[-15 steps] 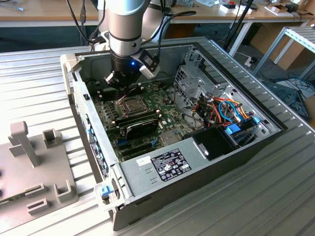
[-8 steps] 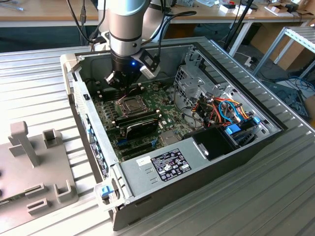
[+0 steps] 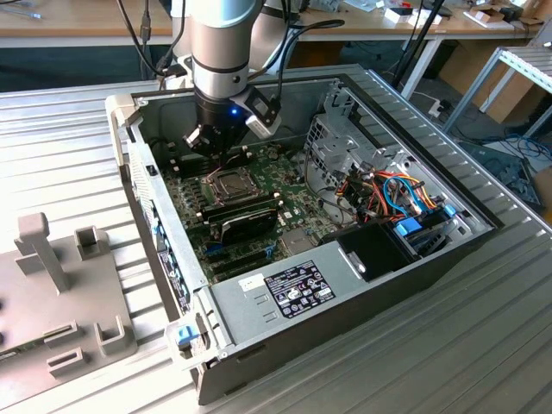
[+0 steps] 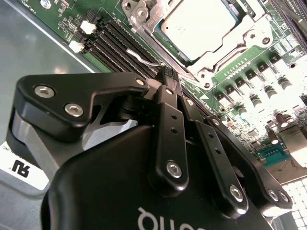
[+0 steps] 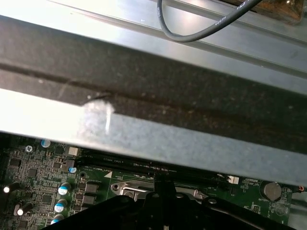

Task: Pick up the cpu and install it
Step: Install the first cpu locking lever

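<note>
The cpu [image 4: 199, 23], a small square chip with a silvery top, lies flat in its socket on the green motherboard [image 4: 249, 72], with the hinged metal frame [image 4: 218, 60] down around its edges. In the exterior view the cpu [image 3: 229, 183] lies just below my gripper [image 3: 221, 157], which reaches down into the open computer case. My gripper [image 4: 169, 73] is shut, its black fingers [image 4: 165, 120] pressed together. Their tips are at the thin wire lever [image 4: 144, 57] beside the socket; whether they touch it is unclear. They hold no chip.
A black oblong module [image 3: 246, 221] sits just in front of the socket. A metal drive cage [image 3: 345, 138], coloured cables [image 3: 397, 194] and a power supply [image 3: 289, 289] fill the case's other side. The case wall [image 5: 153, 120] is close. A grey fixture [image 3: 52, 293] stands at the exterior view's left.
</note>
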`<state>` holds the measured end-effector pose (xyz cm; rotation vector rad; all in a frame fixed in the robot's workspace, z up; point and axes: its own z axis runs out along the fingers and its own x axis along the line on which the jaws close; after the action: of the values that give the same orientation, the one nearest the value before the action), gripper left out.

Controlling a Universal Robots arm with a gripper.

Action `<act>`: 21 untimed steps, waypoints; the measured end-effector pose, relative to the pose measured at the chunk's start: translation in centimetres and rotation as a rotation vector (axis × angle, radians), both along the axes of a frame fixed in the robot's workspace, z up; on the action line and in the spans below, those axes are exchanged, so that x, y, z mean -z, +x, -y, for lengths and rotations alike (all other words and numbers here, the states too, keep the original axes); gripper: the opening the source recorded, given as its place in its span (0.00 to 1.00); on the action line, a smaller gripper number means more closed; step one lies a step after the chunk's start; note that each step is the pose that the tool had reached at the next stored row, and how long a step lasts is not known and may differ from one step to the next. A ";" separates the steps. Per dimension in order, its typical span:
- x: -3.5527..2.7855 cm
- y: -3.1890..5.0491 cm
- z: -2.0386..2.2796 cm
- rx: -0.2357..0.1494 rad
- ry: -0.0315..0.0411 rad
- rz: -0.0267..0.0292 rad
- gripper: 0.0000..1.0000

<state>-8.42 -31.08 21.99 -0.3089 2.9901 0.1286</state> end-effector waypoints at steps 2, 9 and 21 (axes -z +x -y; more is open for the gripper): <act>0.02 0.03 0.00 0.000 0.0001 -0.0001 0.11; 0.16 0.12 -0.01 0.000 0.0000 -0.0001 0.11; 0.26 0.28 -0.01 0.000 0.0001 0.0000 0.11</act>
<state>-8.14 -31.07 21.72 -0.3089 2.9901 0.1287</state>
